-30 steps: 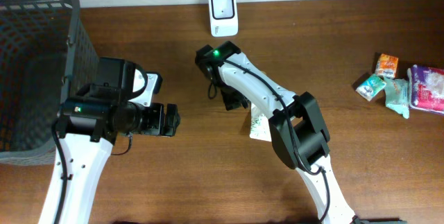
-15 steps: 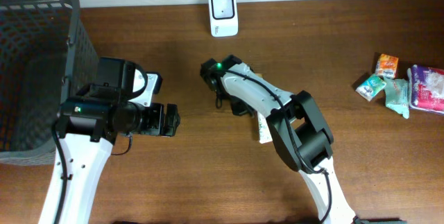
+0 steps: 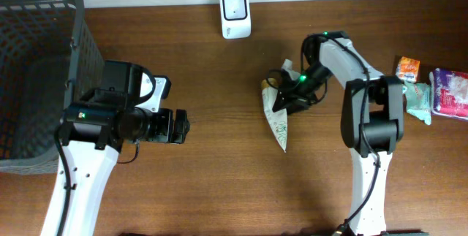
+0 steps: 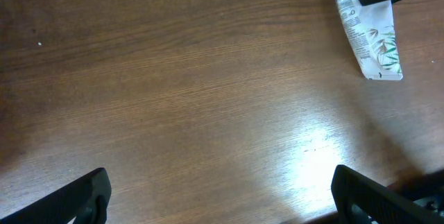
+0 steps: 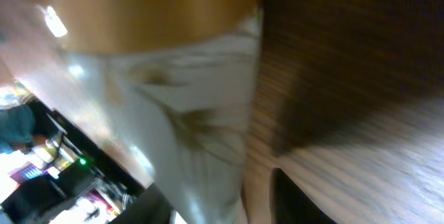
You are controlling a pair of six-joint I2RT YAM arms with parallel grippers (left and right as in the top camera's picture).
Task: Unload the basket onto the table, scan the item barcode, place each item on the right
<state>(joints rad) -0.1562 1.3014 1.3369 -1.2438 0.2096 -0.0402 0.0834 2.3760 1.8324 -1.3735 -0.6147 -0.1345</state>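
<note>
Packet edge at right claw, open tabletop toward left claw

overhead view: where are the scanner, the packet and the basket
scanner (image 3: pixel 235 14), overhead view, middle of its white body
packet (image 3: pixel 278 125), overhead view, its lower printed half
basket (image 3: pixel 40 24), overhead view, bare mesh of its wall

Nothing legible shows anywhere. The white packet carries fine print too small to read, and the coloured packets at the desk's right edge show only blurred printing.
</note>
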